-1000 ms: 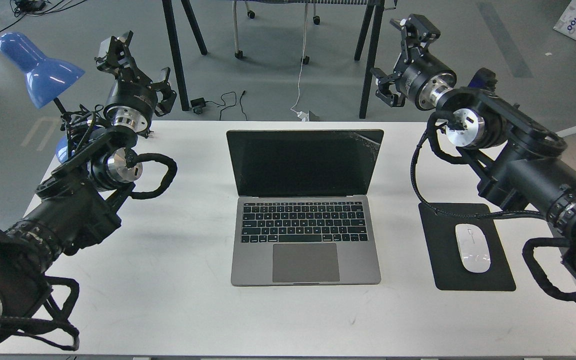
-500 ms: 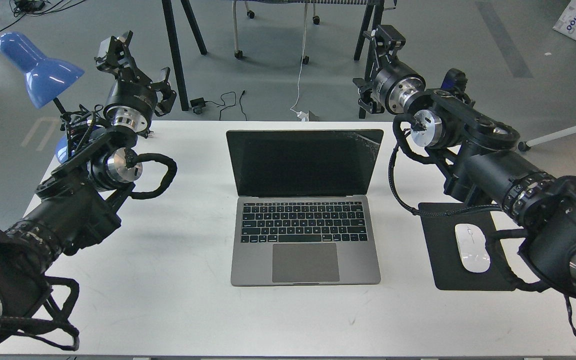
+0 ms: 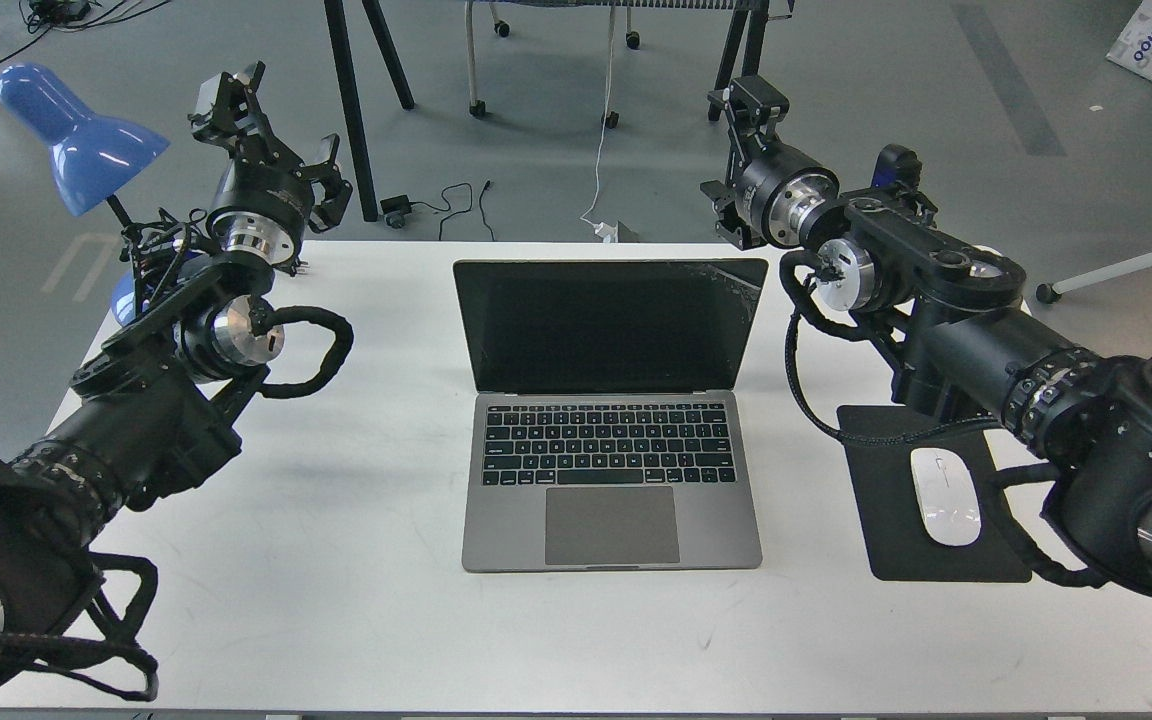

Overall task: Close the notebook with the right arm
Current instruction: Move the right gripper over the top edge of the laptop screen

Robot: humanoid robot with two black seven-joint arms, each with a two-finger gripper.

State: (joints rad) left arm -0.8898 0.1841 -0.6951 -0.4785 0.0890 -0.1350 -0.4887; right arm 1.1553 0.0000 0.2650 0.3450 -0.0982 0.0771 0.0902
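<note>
The notebook lies open in the middle of the white table, its black screen upright and facing me, with a crack in the upper right corner. My right arm reaches in from the right. Its gripper hangs above the table's far edge, just behind and to the right of the screen's top right corner, apart from it. It is seen dark and from the side, its two fingers open. My left gripper is raised at the far left, well away from the notebook.
A black mousepad with a white mouse lies right of the notebook, partly under my right arm. A blue desk lamp stands at the far left. Black table legs and cables are on the floor beyond.
My right arm has shifted slightly left and down near the screen's top right corner, its gripper staying just behind that corner. The notebook and left arm have not moved.
</note>
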